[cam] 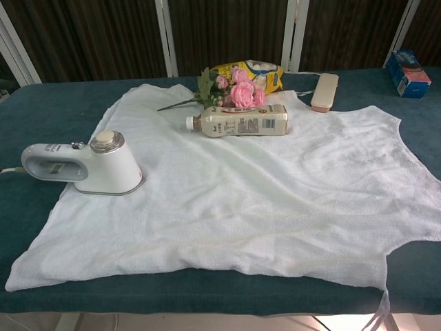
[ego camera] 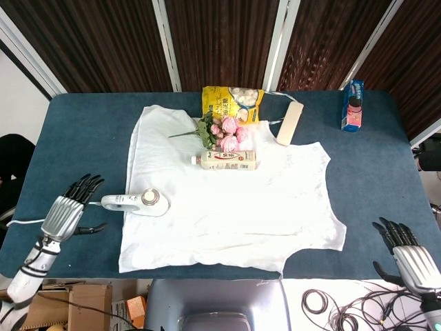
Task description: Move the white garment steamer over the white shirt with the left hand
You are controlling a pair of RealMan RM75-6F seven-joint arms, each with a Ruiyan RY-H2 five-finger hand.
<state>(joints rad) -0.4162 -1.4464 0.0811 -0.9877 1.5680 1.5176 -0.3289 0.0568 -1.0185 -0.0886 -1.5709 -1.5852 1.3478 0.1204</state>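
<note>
On the shirt's edge sits the hard, smooth steamer, best grabbed by its handle, while the left hand hangs empty, fingers apart.

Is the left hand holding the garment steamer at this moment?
No. In the head view the left hand is open, apart from the garment steamer, which rests at the shirt's edge.

A bottle is laid beside pink flowers, with a yellow bag, a beige case and a blue box set beyond.
</note>
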